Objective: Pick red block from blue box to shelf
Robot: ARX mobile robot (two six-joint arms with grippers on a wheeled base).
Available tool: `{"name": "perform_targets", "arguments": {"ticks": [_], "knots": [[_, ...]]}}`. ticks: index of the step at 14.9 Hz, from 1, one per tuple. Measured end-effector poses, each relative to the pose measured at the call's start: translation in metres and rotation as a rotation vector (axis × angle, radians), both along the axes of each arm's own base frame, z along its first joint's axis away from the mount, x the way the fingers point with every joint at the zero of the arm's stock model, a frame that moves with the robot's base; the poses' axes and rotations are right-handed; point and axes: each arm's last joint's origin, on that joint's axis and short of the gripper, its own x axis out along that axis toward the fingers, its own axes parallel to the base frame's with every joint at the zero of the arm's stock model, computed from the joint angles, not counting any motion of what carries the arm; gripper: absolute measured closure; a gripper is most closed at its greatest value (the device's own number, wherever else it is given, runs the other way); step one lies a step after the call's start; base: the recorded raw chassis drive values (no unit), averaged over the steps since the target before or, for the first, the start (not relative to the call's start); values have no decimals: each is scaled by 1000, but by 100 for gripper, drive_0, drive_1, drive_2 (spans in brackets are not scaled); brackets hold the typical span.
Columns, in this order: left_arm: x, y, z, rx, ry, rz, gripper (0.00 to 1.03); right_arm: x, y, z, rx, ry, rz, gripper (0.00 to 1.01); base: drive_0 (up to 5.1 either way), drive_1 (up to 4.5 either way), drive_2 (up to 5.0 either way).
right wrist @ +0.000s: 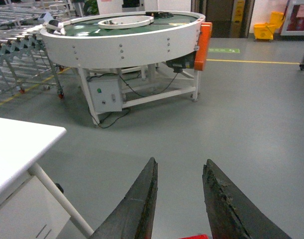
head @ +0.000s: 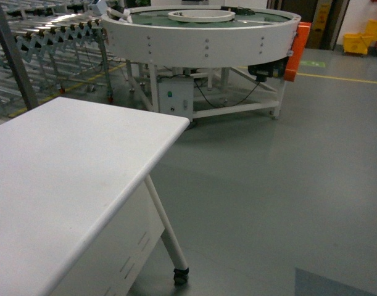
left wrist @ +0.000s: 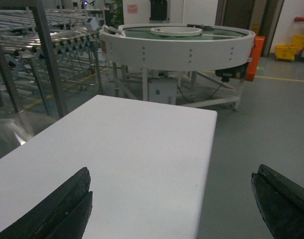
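My left gripper [left wrist: 171, 174] is hanging wide open over the table [left wrist: 142, 144]. My right gripper [right wrist: 180, 162] is sitting narrow, with a red bit [right wrist: 194, 236] peeking low between the fingers. It is maybe the red block, I cannot tell. No blue box is showing, so I am risking bumping the table or the round machine [head: 200, 37] while hunting.

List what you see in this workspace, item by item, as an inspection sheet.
Surface: white table, top bare.
Job's things: red block and blue box not seen; a red sliver shows between the right fingers at the frame edge, identity unclear. Grey steel uprights at left, likely the shelf.
Clutter: nothing seen.
Grippers: left gripper fingers wide apart over the table; right gripper over the floor, grip unclear.
Cables: black cables under the round conveyor.
Surroundings: roller conveyor, yellow mop bucket, grey floor.
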Motion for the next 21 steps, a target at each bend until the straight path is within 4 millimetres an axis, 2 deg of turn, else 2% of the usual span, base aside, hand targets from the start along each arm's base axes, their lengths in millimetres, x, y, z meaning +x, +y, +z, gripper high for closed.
{"name": "perform_targets", "arguments": {"ticks": [18,21], "knots": [[0,0,0,0,0,0,5,0,0,0,0,0,0,77,-153,-153,-153],[0,0,0,0,0,0,5,0,0,0,0,0,0,77,-146,92,-384]]}}
